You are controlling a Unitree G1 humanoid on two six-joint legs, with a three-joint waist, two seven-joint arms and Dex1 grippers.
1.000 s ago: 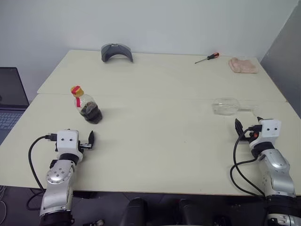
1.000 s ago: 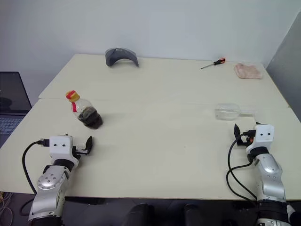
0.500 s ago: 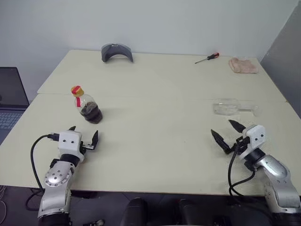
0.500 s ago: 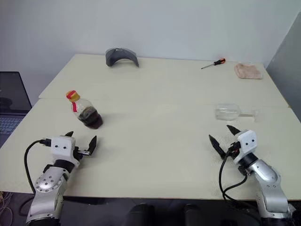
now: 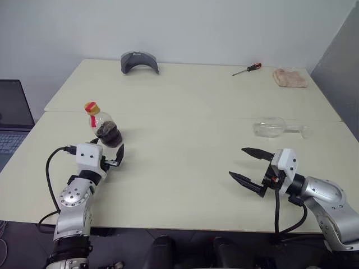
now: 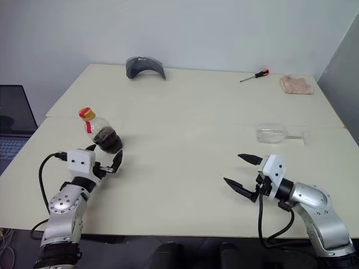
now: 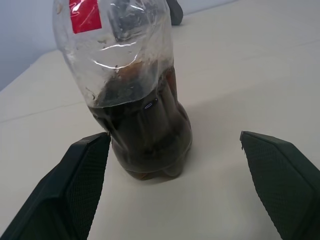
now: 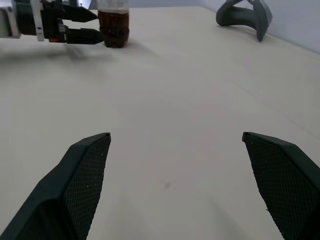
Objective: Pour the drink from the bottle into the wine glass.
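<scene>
Bottle (image 5: 103,126) upright on table (image 5: 185,112), drink (image 7: 145,145) filling lower part. Left gripper (image 5: 107,157) spread wide, just short of bottle, holding nothing. Right gripper (image 5: 247,166) wide open, empty, well right of bottle. Wine glass (image 5: 275,127) apparently lying on side, far right of bottle.

both pincers wide open: left pincer (image 5: 107,154), right pincer (image 5: 245,165)

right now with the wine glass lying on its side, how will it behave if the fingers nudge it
The wine glass lies on its side on the table, so a nudge would probably roll its round bowl, likely curving around the foot. Clear and thin-stemmed, it looks fragile and likely slippery, so grip gently.
</scene>
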